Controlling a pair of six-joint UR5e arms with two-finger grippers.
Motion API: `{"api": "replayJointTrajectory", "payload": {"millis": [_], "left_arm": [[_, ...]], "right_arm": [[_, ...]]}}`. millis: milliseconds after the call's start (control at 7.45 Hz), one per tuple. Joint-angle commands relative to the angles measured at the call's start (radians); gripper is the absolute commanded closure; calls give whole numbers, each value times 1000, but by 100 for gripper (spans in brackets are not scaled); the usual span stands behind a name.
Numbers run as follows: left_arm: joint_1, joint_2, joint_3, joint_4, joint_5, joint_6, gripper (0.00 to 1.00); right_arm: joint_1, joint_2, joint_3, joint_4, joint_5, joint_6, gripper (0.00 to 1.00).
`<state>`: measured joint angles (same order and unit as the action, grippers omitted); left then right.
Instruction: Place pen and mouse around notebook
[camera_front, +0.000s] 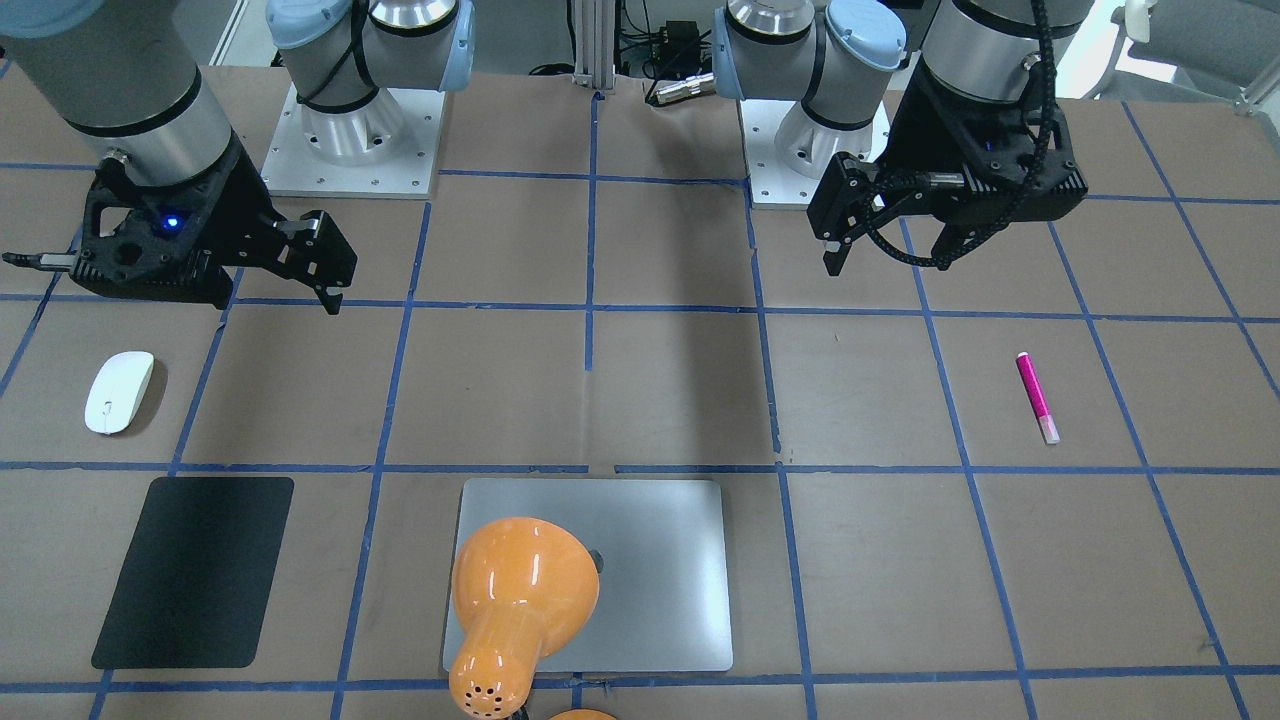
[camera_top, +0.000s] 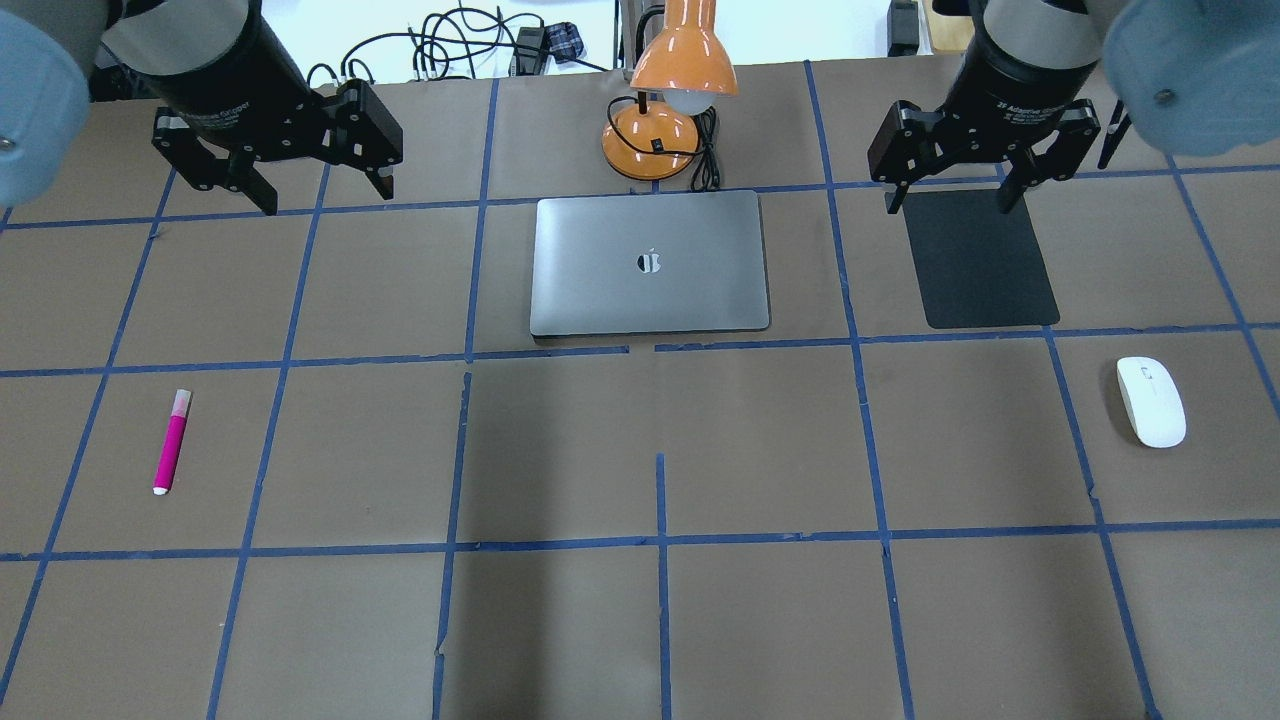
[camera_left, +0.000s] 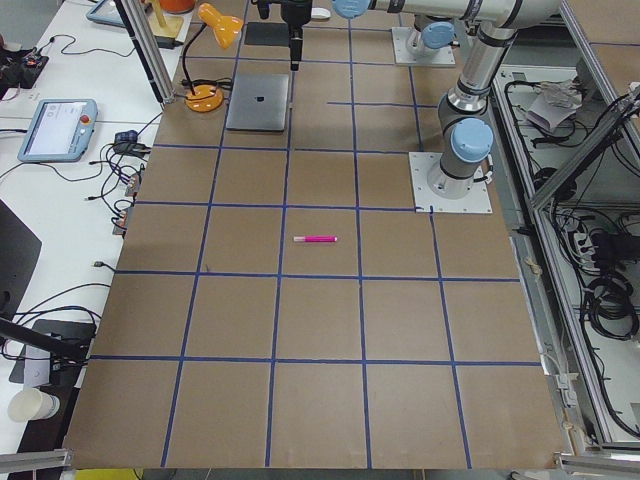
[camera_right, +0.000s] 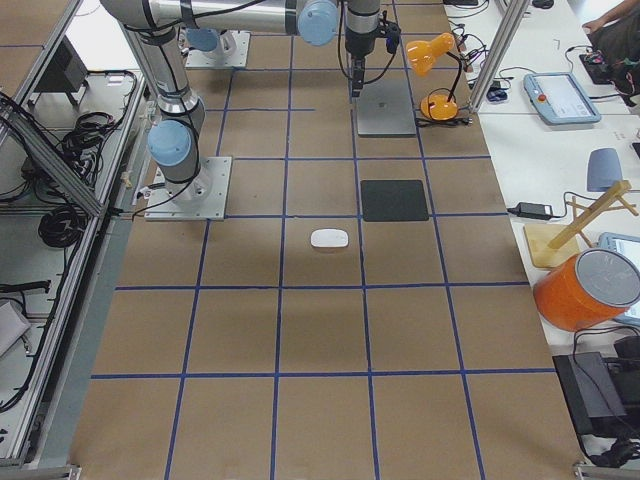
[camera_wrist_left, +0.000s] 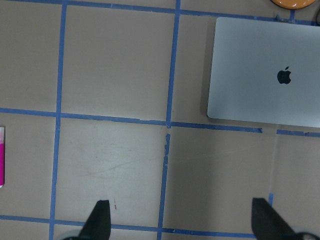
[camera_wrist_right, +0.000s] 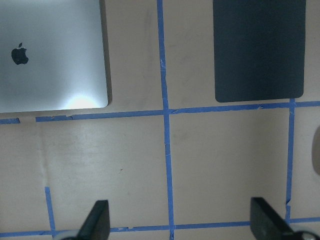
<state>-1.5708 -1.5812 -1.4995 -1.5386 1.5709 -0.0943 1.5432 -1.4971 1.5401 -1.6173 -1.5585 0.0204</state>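
The silver-grey notebook (camera_top: 650, 262) lies shut at the table's far middle; the orange lamp's head covers part of the notebook (camera_front: 650, 580) in the front-facing view. The pink pen (camera_top: 171, 441) lies alone on the left side, just showing as the pen (camera_wrist_left: 1, 160) at the left wrist view's edge. The white mouse (camera_top: 1151, 401) rests on the right side. My left gripper (camera_top: 322, 190) hangs open and empty above the table, left of the notebook and right of the pen. My right gripper (camera_top: 950, 200) hangs open and empty over bare table nearer me than the black mat, away from the mouse.
A matte black mat (camera_top: 980, 260) lies right of the notebook, beyond the mouse. An orange desk lamp (camera_top: 670, 90) with its cord stands just behind the notebook. Brown paper with blue tape lines covers the table (camera_top: 660, 600).
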Motion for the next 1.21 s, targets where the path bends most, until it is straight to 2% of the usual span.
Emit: {"api": "replayJointTrajectory", "payload": {"millis": [0,671,805,939,1073], "left_arm": [[2,-3,2,5,4,10,0],[23,-5,-5,9,6,13,0],[87,-5,-16,8,8,49,0],[189,-6,-37,2,12,188,0],[309,-26,-101,17,8,358,0]], "right_arm": [[0,3,1,0,-2,0,0],[-34,9,9,-10,2,-8,0],[-64,15,8,-12,2,-13,0],[-115,17,9,-7,2,-17,0],[-145,17,8,-15,-8,-25,0]]}}
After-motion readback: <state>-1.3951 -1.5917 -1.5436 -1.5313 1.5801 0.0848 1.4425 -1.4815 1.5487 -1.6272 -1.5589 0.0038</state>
